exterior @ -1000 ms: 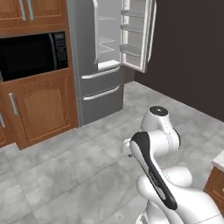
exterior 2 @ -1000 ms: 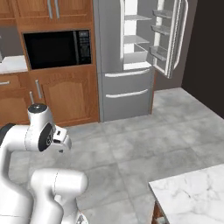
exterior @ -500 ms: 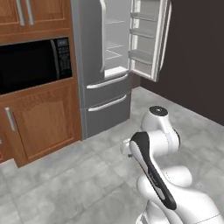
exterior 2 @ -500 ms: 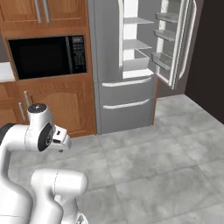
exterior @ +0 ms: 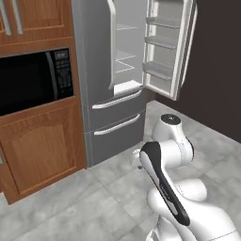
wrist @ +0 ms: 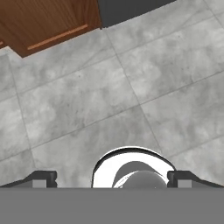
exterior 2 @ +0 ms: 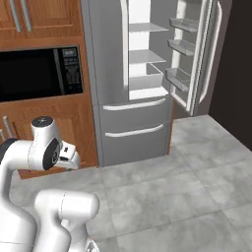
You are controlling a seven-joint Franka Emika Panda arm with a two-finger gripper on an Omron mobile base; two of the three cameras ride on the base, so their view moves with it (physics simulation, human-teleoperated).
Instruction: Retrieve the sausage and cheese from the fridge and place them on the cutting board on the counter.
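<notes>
The fridge [exterior: 94, 70] [exterior 2: 106, 59] stands ahead, tall and grey, with its right door [exterior: 169, 47] [exterior 2: 192, 54] swung open. White inner shelves [exterior: 123, 61] [exterior 2: 143, 56] show inside, and nothing can be made out on them from here. The sausage, the cheese, the cutting board and the counter are out of view. My arm is folded in close over the base. In the hand view my gripper [wrist: 111, 178] points down at the grey floor tiles [wrist: 87, 100], open, with nothing between its fingertips [wrist: 43, 177].
A black microwave [exterior: 33, 80] [exterior 2: 39, 74] sits in brown wooden cabinets [exterior: 42, 146] left of the fridge. Two fridge drawers with white bars [exterior: 117, 124] [exterior 2: 135, 133] are shut. A dark wall [exterior: 216, 70] lies right of the open door. Grey tiled floor [exterior 2: 172, 197] stretches between me and the fridge.
The whole picture has shifted: the base has driven closer to the fridge, which now looms larger. The arm keeps its folded pose and the gripper stays open.
</notes>
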